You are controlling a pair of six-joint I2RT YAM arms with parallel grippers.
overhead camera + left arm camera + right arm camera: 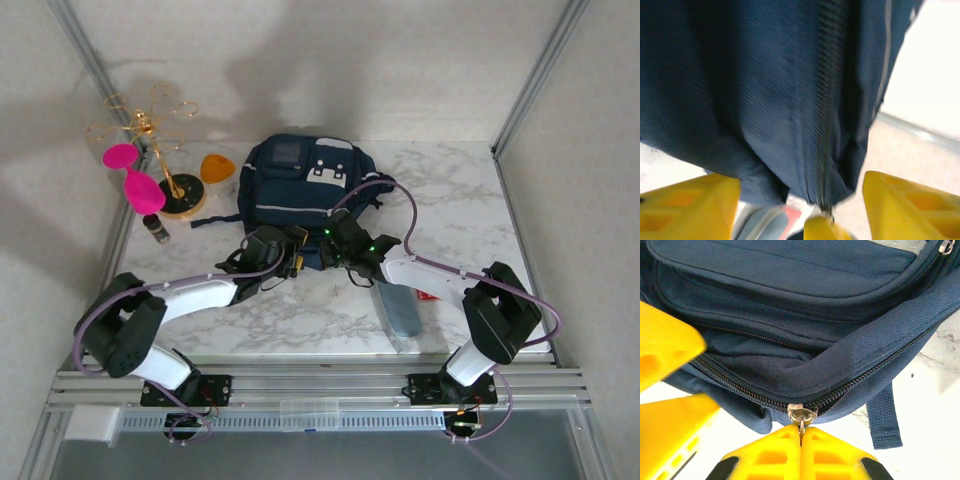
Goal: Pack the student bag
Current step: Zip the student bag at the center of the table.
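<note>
While the right gripper [801, 440] pinches the zipper pull [801, 416] at the student bag's [300, 185] near edge, the left gripper [800, 200] straddles that corner half-open and empty. The closed zipper [875, 371] runs leftward from the pull.

Not seeing any readable text or brand anywhere, even the white patch [330, 172] on the student bag [285, 195] is looking too small and blurry to make out.
</note>
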